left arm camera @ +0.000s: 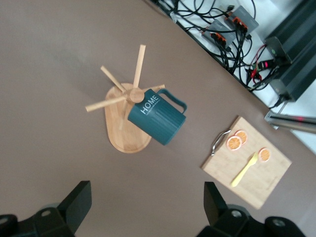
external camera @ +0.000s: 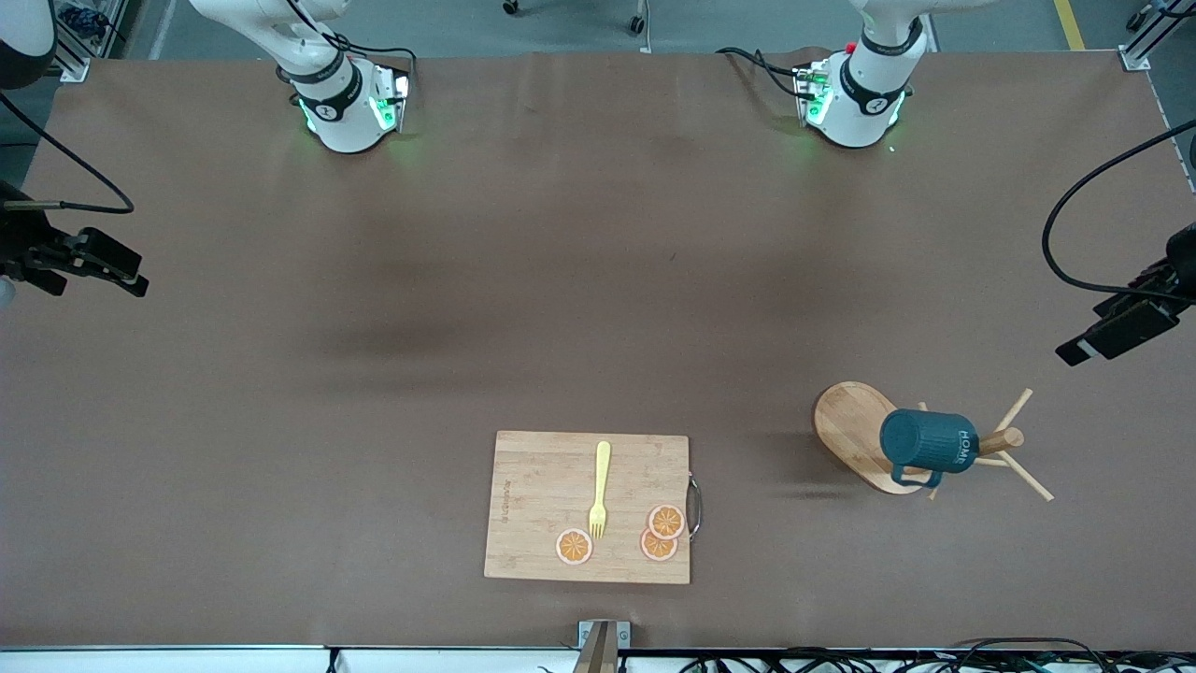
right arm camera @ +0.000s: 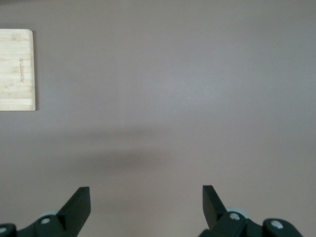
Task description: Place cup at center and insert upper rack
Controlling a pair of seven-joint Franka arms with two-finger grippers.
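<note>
The dark teal cup (external camera: 928,444) with white lettering hangs on the wooden mug tree (external camera: 850,430), which stands on its oval base toward the left arm's end of the table. The left wrist view shows the cup (left arm camera: 158,118) against the post, over the tree's base (left arm camera: 123,136). My left gripper (external camera: 1117,332) is open and empty in the air, off to the side of the tree; its fingers (left arm camera: 79,202) frame bare table. My right gripper (external camera: 98,262) is open and empty over the right arm's end of the table, and it shows in the right wrist view (right arm camera: 146,205).
A rectangular wooden cutting board (external camera: 542,486) lies near the front edge at mid-table, with a yellow fork (external camera: 600,491) and three orange slices (external camera: 574,546) on it. Its corner shows in the right wrist view (right arm camera: 17,69). Cables and electronics (left arm camera: 232,29) lie past the table's edge.
</note>
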